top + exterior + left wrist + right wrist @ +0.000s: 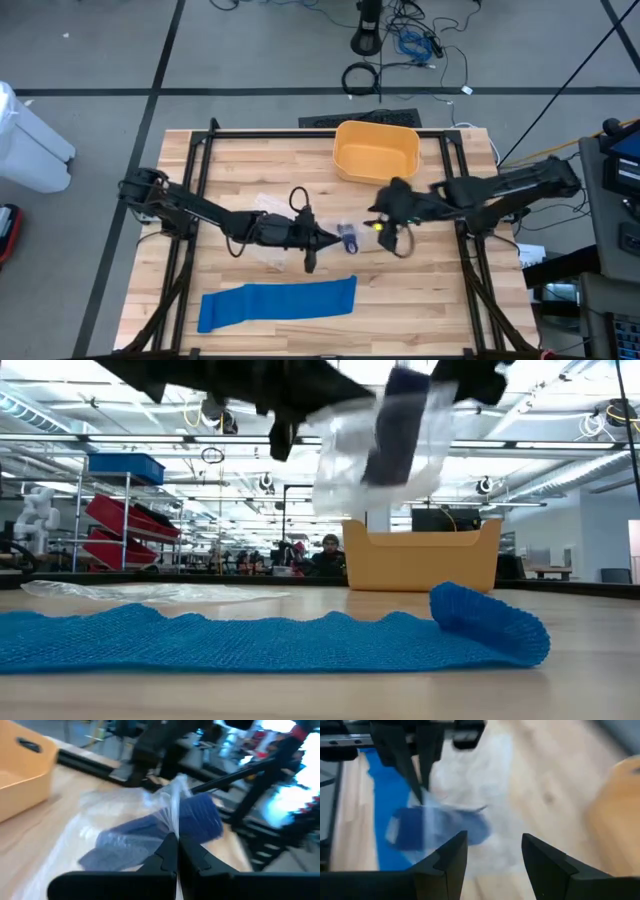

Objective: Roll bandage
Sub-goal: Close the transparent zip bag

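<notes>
Above the middle of the pale wooden bench (420,300), the left gripper (335,238) has its fingers pinched fully together on the clear plastic wrapper (165,802) around a dark blue rolled bandage (150,837), holding the packet up in the air. The right gripper (378,226) faces it from just beside, its fingers (445,860) partly open with nothing between them, the packet near their tips. A long bright blue knitted bandage (278,301) lies flat along the near side of the bench, with only its right end (490,622) curled over into a loose turn. An empty-looking yellow plastic bin (376,151) stands at the far side, and another crumpled clear wrapper (262,204) lies on the bench under the left arm. Judging by this, the rolling has barely begun: nearly the whole strip remains to be wound, and the wrapped roll still occupies both arms.
</notes>
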Controlling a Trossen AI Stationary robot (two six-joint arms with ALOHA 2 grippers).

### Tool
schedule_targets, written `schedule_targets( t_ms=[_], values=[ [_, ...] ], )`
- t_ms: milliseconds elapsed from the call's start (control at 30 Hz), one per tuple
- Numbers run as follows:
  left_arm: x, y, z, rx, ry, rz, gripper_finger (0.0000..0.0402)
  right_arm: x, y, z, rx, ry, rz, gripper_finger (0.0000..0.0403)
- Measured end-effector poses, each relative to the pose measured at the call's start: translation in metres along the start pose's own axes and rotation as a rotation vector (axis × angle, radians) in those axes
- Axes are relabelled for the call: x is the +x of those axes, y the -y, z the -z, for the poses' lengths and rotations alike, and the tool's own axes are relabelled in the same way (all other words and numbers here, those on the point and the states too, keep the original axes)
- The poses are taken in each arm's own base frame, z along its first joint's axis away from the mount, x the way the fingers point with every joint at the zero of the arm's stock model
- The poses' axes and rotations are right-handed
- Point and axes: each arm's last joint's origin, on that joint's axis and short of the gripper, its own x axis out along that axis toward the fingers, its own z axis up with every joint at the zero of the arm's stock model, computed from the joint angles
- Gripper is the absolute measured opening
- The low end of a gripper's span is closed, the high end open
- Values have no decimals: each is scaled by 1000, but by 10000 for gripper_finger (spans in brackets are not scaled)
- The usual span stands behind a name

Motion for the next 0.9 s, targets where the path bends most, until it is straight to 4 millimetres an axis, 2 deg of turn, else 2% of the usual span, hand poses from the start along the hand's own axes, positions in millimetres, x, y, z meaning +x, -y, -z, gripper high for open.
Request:
schedule_targets(
  t_ms=[100, 167, 433, 700, 900],
  values=[
    [-8, 4, -11, -8, -8, 87, 0, -19, -8, 11, -70, 122, 97, 171],
    [-13, 4, -15, -2, -32, 88, 0, -19, -13, 24, -127, 167, 129, 171],
    [-21, -2, -12, -2, -125, 5, 0, 14, -29, 72, -312, 276, -44, 171],
    [-21, -5, -9, 32, -146, -65, 0, 36, -31, 88, -416, 354, -35, 171],
    [-22, -6, -7, 42, -165, -72, 0, 44, -30, 89, -409, 372, 106, 171]
  ],
)
